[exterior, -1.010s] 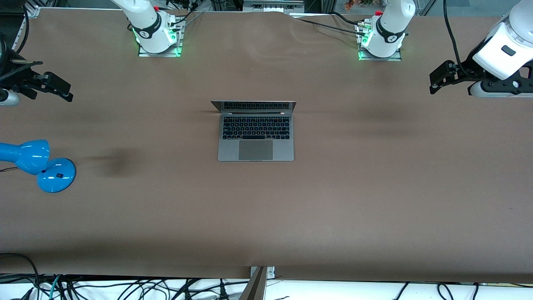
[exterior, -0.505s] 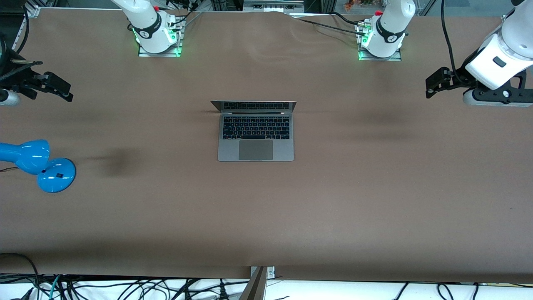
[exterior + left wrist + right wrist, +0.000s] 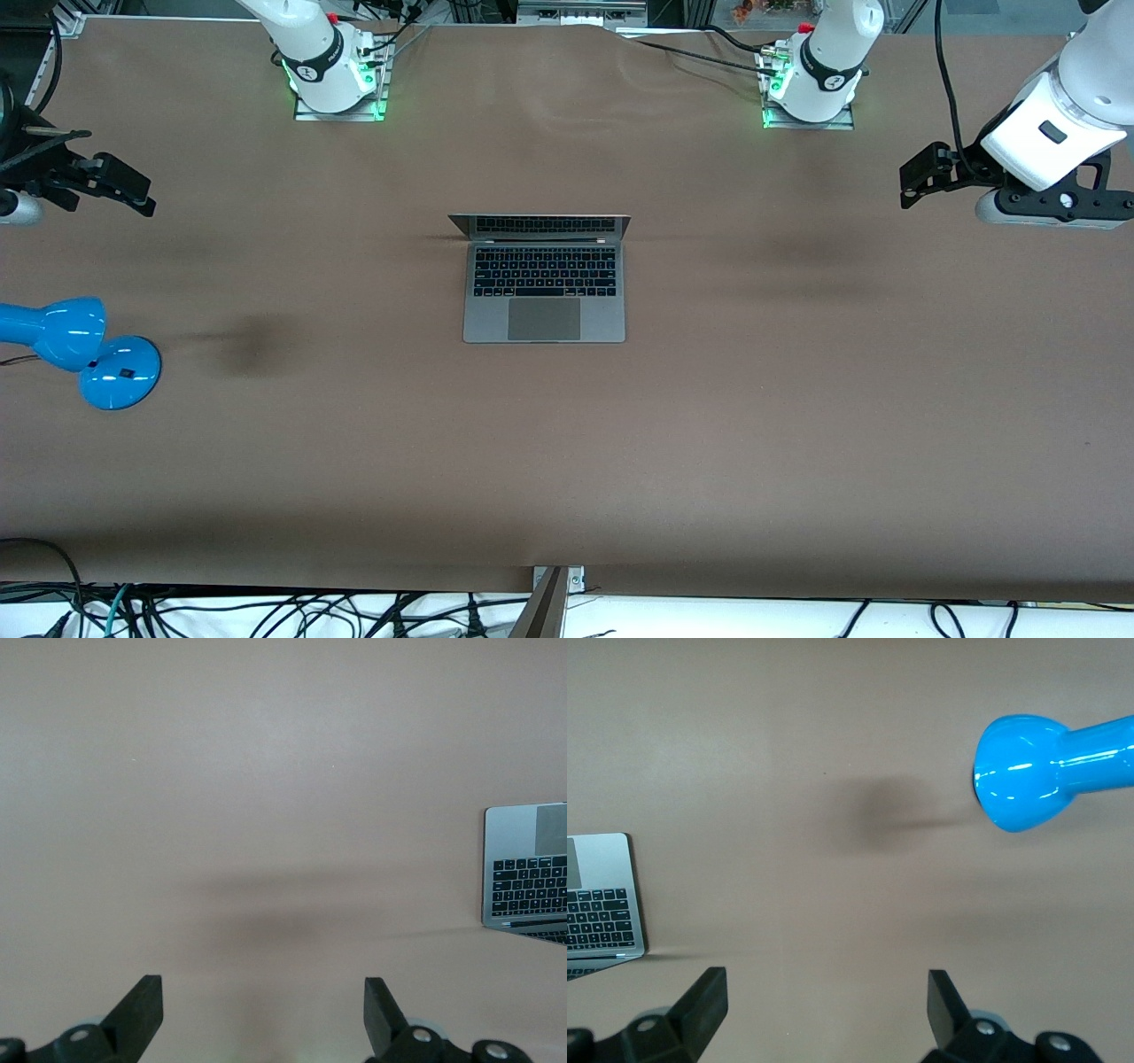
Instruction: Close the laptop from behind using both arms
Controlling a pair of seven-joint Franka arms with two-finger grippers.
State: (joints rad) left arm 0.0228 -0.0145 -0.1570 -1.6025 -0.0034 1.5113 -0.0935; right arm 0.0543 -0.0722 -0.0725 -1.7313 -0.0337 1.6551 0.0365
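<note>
Grey laptop (image 3: pixel 544 288) open on table, lid upright, black keyboard.

Left tool (image 3: pixel 912 182) and right tool (image 3: pixel 133 190) both wide-fingered, high over opposite table ends.

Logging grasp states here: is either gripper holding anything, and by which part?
Nothing is held. The left gripper and right gripper are both open over bare table, apart from the open laptop and the desk lamp.

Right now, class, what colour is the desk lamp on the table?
Bright glossy blue. The lamp shows best in the right wrist view.
</note>
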